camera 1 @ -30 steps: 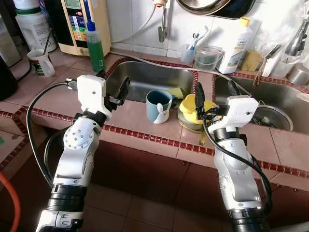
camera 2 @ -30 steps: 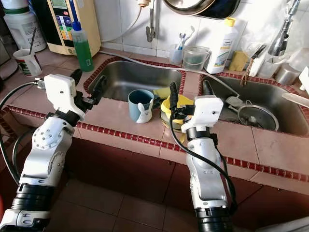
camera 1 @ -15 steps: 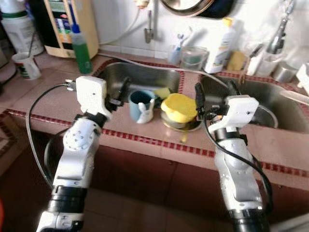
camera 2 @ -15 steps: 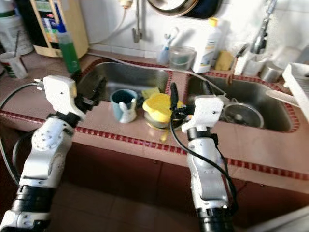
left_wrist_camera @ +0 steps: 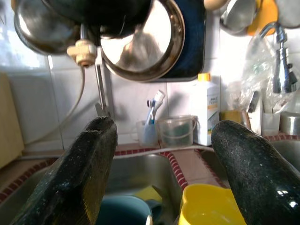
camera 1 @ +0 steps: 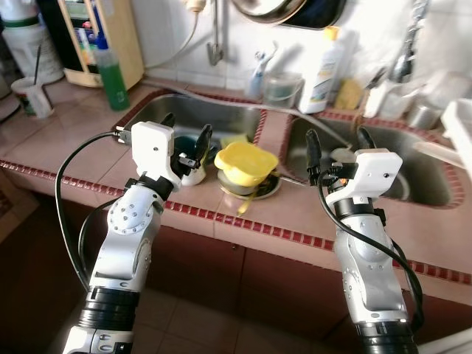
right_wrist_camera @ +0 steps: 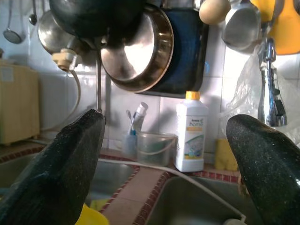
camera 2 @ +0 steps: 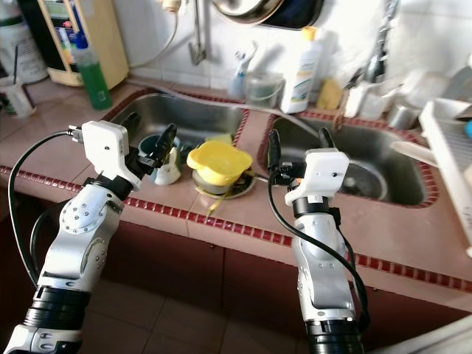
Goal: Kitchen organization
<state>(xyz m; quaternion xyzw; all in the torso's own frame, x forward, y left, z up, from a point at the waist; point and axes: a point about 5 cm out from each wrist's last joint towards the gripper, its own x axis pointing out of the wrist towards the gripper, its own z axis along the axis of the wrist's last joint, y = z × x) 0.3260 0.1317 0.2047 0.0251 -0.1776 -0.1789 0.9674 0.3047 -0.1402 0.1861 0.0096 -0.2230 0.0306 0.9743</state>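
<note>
A blue mug (camera 2: 156, 150) with a white handle stands on the tiled counter strip in front of the left sink (camera 1: 221, 112). Beside it a yellow bowl (camera 1: 247, 161) rests tilted on a metal dish (camera 1: 259, 189). My left gripper (camera 1: 186, 130) hangs open just in front of and above the mug, partly hiding it; its wrist view shows the mug (left_wrist_camera: 123, 211) and the bowl (left_wrist_camera: 211, 206) low between the fingers (left_wrist_camera: 79, 180). Over the near rim of the right sink (camera 1: 424, 181), my right gripper (camera 1: 338, 144) stands open with nothing in it.
A green bottle (camera 1: 112, 71) and a cup with a spoon (camera 1: 31, 96) stand at the back left. A clear tub (camera 1: 282, 87) and a white detergent bottle (camera 1: 328, 50) line the wall. A dish rack (camera 2: 451, 151) sits at far right. Pans (right_wrist_camera: 136, 51) hang above.
The whole view has shifted, so the camera has moved right and closer to the counter. The left gripper now overlaps the mug; both grippers stay open.
</note>
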